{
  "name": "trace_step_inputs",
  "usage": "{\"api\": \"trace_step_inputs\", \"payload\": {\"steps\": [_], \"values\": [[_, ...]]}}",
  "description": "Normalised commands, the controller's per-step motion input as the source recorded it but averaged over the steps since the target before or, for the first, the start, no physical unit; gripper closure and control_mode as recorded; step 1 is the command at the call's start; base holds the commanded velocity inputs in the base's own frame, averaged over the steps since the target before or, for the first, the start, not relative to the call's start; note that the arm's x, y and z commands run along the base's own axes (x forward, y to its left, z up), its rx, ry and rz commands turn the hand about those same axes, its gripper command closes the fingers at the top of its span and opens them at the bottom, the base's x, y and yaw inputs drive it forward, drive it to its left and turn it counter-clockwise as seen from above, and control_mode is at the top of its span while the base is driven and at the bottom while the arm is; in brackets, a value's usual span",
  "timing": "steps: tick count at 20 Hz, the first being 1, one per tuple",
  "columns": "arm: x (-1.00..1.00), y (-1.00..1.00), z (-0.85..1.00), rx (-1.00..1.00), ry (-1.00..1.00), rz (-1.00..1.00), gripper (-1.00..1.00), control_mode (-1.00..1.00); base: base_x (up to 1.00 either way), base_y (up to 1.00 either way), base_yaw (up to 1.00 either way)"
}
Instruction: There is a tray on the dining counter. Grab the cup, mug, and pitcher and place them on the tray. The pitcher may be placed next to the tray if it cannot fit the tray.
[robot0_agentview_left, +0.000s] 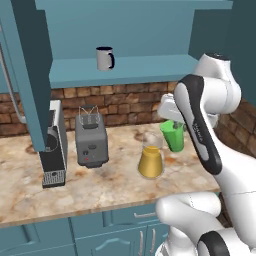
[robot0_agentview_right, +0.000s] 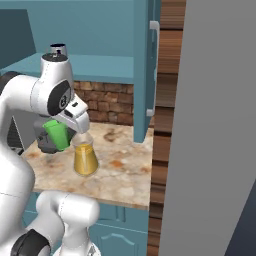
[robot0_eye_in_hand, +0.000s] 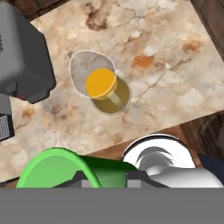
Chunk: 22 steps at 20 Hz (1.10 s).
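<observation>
My gripper (robot0_eye_in_hand: 109, 178) is shut on the rim of the bright green cup (robot0_agentview_left: 173, 135), which hangs tilted high above the marble worktop, right of the pitcher. In the right base view the cup (robot0_agentview_right: 56, 134) sits under my hand, left of the pitcher. The pitcher (robot0_agentview_left: 151, 159) (robot0_agentview_right: 85, 157) is a clear conical carafe with orange-yellow liquid; it stands upright on the worktop, and the hand view looks down on the pitcher (robot0_eye_in_hand: 105, 87). The white mug (robot0_agentview_left: 105, 58) with a dark handle stands on the open teal shelf above. The tray and the dining counter are out of view.
A grey toaster (robot0_agentview_left: 91, 137) and a coffee machine (robot0_agentview_left: 54, 150) stand on the worktop to the left. An open teal cabinet door (robot0_agentview_left: 30, 75) hangs at the left, another door (robot0_agentview_right: 147, 70) at the worktop's right end. A tall grey panel (robot0_agentview_right: 215, 125) blocks the right.
</observation>
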Motion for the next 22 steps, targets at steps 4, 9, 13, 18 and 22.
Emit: {"api": "trace_step_inputs", "payload": {"steps": [4,9,13,18,22], "values": [[-0.02,0.00,0.00,-0.10,0.01,0.13,1.00,-1.00,0.00,0.00,0.00],[0.07,-0.03,0.00,-0.01,0.02,0.11,1.00,-1.00,0.00,0.00,0.00],[0.00,-0.02,0.00,0.00,0.04,0.09,1.00,-1.00,0.00,0.00,0.00],[0.03,0.00,0.00,0.00,0.03,0.08,1.00,-1.00,0.00,0.00,0.00],[0.12,-0.03,0.00,-0.03,0.03,0.14,1.00,-1.00,0.00,0.00,0.00]]}}
